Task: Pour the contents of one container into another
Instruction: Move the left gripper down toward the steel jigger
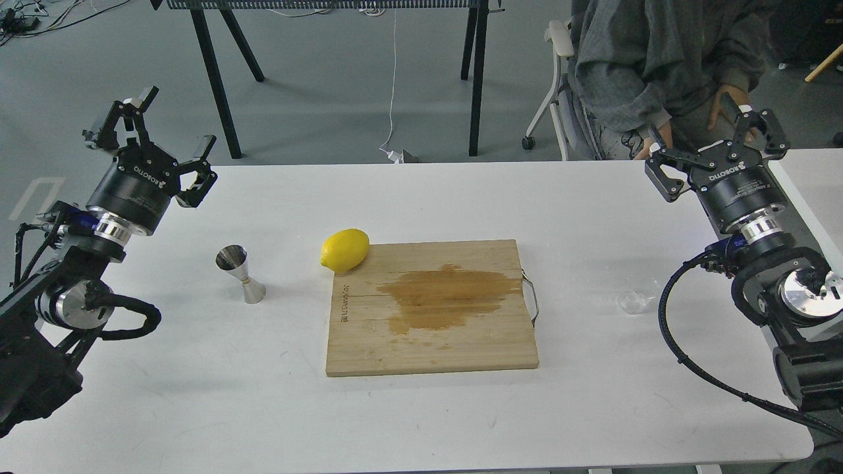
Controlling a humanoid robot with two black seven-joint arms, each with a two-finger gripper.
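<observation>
The small clear glass cup [633, 301] stands on the white table [421, 408] at the right, just past the cutting board's metal handle. The steel hourglass jigger [241, 274] stands upright on the left, beside the lemon. My left gripper [172, 125] is raised at the far left, open and empty, well behind and left of the jigger. My right gripper [699, 128] hovers at the far right, open and empty, above and behind the glass cup.
A wooden cutting board [431, 342] with a dark wet stain lies in the middle. A yellow lemon [344, 250] rests at its top-left corner. A seated person [658, 66] is behind the table's right end, close to my right gripper. Black table legs stand behind.
</observation>
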